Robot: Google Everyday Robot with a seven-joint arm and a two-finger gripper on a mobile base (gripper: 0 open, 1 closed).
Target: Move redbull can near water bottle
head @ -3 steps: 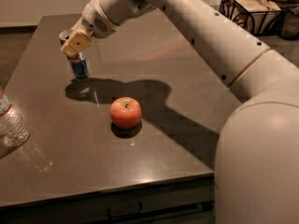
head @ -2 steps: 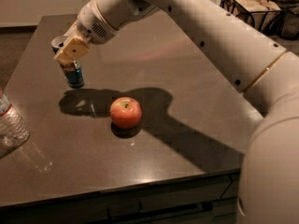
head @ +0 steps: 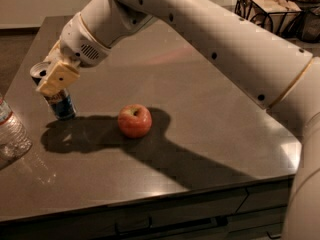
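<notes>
The redbull can (head: 61,105), slim, silver and blue, is held slightly tilted at the left of the dark table (head: 200,99). My gripper (head: 54,76) is shut on its upper part; the tan fingers (head: 59,76) cover the can's top half. The water bottle (head: 11,134), clear ribbed plastic with a red-and-white label band, stands at the table's left edge, partly cut off by the frame, a short way left and nearer than the can.
A red-yellow apple (head: 134,120) sits right of the can, near the table's middle. My white arm (head: 210,39) reaches across from the right. A wire basket (head: 265,6) stands on the table at the back right.
My gripper has carried the can leftward and toward the table's front, closer to the water bottle. The apple and bottle have not moved.
</notes>
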